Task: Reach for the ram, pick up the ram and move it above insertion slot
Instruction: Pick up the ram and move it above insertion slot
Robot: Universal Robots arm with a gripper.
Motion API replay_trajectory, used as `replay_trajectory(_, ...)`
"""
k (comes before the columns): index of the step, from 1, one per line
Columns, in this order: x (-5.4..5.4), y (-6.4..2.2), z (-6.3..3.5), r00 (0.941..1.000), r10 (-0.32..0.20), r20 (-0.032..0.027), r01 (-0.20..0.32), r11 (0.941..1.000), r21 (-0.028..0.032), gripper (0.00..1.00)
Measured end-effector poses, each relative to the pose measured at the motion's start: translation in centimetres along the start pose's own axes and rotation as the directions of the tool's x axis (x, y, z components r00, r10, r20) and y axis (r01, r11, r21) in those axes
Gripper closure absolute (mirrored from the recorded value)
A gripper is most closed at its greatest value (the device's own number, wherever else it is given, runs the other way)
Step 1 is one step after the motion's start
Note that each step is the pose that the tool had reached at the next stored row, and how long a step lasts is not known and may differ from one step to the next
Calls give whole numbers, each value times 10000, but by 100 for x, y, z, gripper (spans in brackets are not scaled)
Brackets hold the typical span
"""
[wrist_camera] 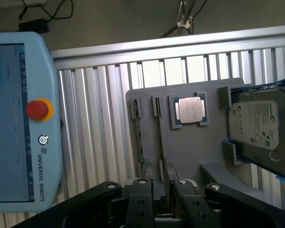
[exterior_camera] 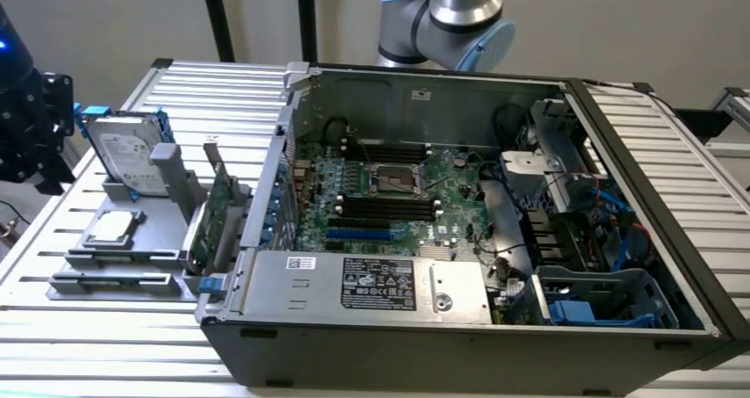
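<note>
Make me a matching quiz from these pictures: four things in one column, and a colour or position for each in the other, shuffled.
Things:
1. hard drive
2. processor
3. pendant button
4. memory sockets

Descriptions:
A. black, long and narrow, in parallel rows
B. red and round
C. square, lying flat
D. silver, standing upright

Pairs: 1-D, 2-C, 3-B, 4-A

Silver hard drive (wrist_camera: 254, 124) stands beside a processor chip (wrist_camera: 190, 109) on grey holder (wrist_camera: 190, 149).
</note>
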State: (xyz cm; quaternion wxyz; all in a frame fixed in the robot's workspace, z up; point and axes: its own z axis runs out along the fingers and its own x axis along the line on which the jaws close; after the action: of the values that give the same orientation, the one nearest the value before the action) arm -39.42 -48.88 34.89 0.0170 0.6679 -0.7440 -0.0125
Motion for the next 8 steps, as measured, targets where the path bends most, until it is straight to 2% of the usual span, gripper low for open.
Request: replay_trajectory(8,57,-13,146,9998,-173,-8,173,9999,2,76)
